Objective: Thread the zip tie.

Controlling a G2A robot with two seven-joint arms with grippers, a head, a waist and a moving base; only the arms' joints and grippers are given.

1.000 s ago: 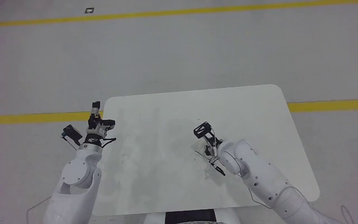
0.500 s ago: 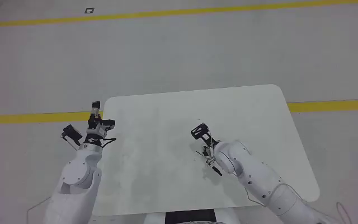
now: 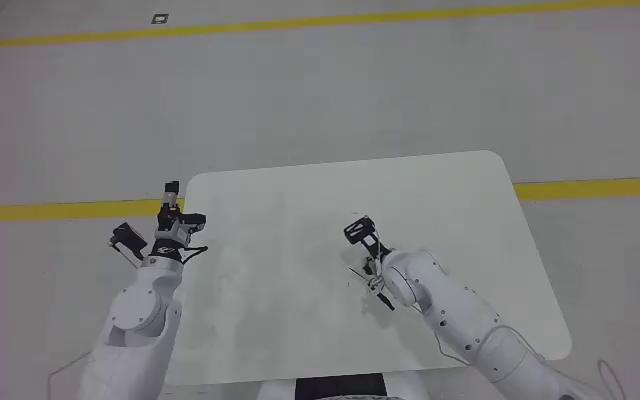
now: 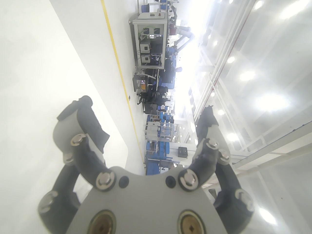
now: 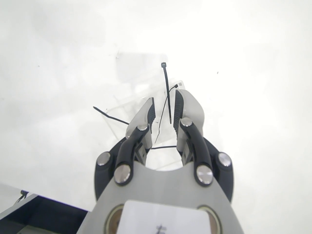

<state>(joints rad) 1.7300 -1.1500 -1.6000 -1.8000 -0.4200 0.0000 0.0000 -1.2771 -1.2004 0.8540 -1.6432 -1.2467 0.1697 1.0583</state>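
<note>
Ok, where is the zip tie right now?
In the right wrist view, the zip tie lies inside the open right claw, on the white table.

The top camera looks steeply down from above both arms and takes in the whole white rounded table (image 3: 450,200). The right wrist camera sits behind the right gripper (image 5: 164,96), close over that same tabletop. The left wrist camera, behind the left gripper (image 4: 146,104), faces outward past the table's edge.
</note>
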